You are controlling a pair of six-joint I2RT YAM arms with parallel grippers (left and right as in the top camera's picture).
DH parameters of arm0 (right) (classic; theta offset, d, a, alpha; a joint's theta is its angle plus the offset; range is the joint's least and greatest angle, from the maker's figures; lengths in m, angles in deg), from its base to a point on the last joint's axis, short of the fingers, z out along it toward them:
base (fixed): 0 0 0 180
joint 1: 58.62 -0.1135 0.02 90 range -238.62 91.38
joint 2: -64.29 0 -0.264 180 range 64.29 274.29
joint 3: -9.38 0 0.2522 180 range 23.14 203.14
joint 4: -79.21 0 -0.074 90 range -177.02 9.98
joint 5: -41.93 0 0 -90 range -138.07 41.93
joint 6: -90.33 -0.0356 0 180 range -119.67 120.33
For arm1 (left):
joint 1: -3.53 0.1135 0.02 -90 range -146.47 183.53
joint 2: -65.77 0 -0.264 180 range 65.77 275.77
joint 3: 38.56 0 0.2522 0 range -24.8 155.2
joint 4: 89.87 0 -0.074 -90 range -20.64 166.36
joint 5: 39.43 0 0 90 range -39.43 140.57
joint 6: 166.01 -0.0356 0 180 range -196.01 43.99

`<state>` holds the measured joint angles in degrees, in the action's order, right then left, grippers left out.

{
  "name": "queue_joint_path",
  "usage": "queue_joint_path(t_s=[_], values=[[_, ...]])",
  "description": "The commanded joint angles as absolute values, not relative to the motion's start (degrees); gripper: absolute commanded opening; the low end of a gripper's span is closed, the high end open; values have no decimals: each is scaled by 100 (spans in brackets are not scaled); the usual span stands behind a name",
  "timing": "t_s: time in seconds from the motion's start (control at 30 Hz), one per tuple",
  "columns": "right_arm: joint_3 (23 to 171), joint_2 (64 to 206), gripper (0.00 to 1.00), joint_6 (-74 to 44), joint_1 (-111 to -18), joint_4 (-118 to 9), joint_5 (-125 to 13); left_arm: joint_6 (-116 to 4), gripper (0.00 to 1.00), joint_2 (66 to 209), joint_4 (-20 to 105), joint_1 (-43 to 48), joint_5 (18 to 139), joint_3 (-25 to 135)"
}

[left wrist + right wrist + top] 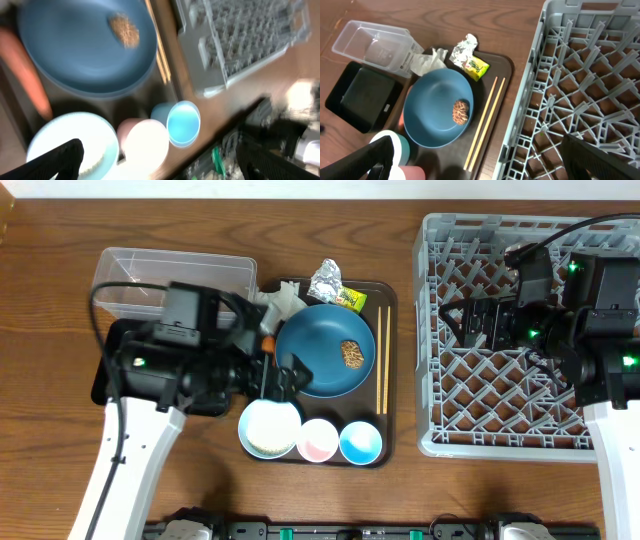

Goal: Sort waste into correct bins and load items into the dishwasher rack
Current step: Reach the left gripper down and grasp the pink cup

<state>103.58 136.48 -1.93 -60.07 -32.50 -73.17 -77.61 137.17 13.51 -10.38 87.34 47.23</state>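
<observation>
Your left gripper (283, 377), released and empty, hangs by the white bowl (270, 427) at the serving tray's (388, 360) front-left corner. A crooked descent could jolt the blue plate (320, 340) behind it, spilling its brown food lump (351, 353). Your right gripper (455, 328) hovers released over the dishwasher rack (430, 380).

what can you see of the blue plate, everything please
The blue plate is large, round and shallow with a raised rim, smooth and evenly dark blue, maybe plastic. It lies flat, right way up, on the brown tray. A brown food lump sits on it right of centre. The chopsticks lie just beside its right edge.
</observation>
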Motion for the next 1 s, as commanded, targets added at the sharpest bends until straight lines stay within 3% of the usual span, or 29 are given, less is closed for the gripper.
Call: queue_joint_path(t_s=[0.0, 0.23, 0.53, 0.8, 0.97], values=[[10474, 13643, 99, -267, -5937, -3283, -7446, -7917, 98, 13721, 1120, -1600, 7934, 4653], [10474, 13645, 99, -285, -5939, -3239, -7444, -7624, 98, 13765, 1454, -2745, 6743, 4085], [10472, 13648, 99, -285, -5939, -3080, -7348, -6966, 100, 13953, 1913, -2876, 6321, 3172], [10472, 13658, 99, -285, -5939, -3086, -7238, -6968, 83, 13953, 2182, -3009, 6424, 2782], [10472, 13665, 99, -285, -5939, -3119, -7136, -6970, 60, 13983, 2401, -3169, 6420, 2516]])
